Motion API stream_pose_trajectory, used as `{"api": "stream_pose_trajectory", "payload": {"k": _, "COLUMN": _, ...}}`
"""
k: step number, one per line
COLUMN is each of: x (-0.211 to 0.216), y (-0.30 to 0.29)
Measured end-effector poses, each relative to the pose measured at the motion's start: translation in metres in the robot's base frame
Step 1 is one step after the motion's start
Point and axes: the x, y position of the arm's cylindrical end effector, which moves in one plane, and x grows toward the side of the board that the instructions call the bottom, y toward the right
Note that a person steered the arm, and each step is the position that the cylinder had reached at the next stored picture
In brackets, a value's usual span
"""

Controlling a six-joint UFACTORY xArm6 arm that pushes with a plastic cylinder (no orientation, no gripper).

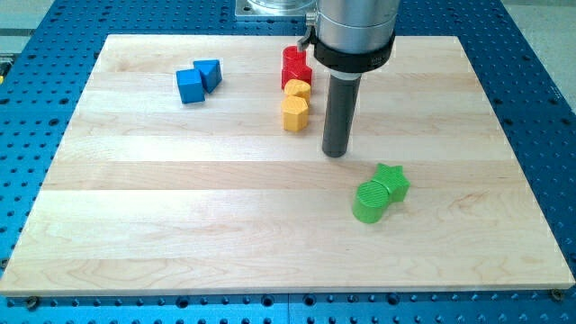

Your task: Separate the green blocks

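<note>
The wooden board [180, 225] is lying flat on a blue perforated table [36, 108] and is filling most of the view.

Toward the view's top left, a blue cube [189, 86] is sitting on the board, and a blue triangular block [210, 73] is touching it on its upper right.

Near the top centre, four blocks are forming a short column running toward the view's bottom. Two red blocks [295, 67] are standing at the top, pressed together; their exact shapes cannot be made out. Directly below them a yellow round-topped block [298, 89] is sitting, and a yellow hexagonal block [295, 113] is touching it from below.

Just to the right of the yellow pair, the dark rod is descending from the grey arm housing [354, 31]. My tip [336, 153] is resting at board level, carrying nothing and touching no block. It is standing to the lower right of the yellow hexagonal block and above and to the left of the green pair.

Right of centre, the green cylinder [369, 201] and the green star block [391, 182] are lying in contact, the star sitting at the cylinder's upper right. The two are not yet separated.
</note>
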Motion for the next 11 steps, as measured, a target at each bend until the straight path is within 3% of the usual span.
{"api": "stream_pose_trajectory", "payload": {"k": 2, "x": 0.015, "y": 0.064}}
{"api": "stream_pose_trajectory", "payload": {"k": 3, "x": 0.015, "y": 0.024}}
{"api": "stream_pose_trajectory", "payload": {"k": 4, "x": 0.048, "y": 0.042}}
{"api": "stream_pose_trajectory", "payload": {"k": 5, "x": 0.061, "y": 0.089}}
{"api": "stream_pose_trajectory", "payload": {"k": 6, "x": 0.059, "y": 0.090}}
{"api": "stream_pose_trajectory", "payload": {"k": 7, "x": 0.050, "y": 0.048}}
{"api": "stream_pose_trajectory", "payload": {"k": 9, "x": 0.047, "y": -0.154}}
{"api": "stream_pose_trajectory", "payload": {"k": 10, "x": 0.003, "y": -0.271}}
{"api": "stream_pose_trajectory", "payload": {"k": 11, "x": -0.084, "y": -0.300}}
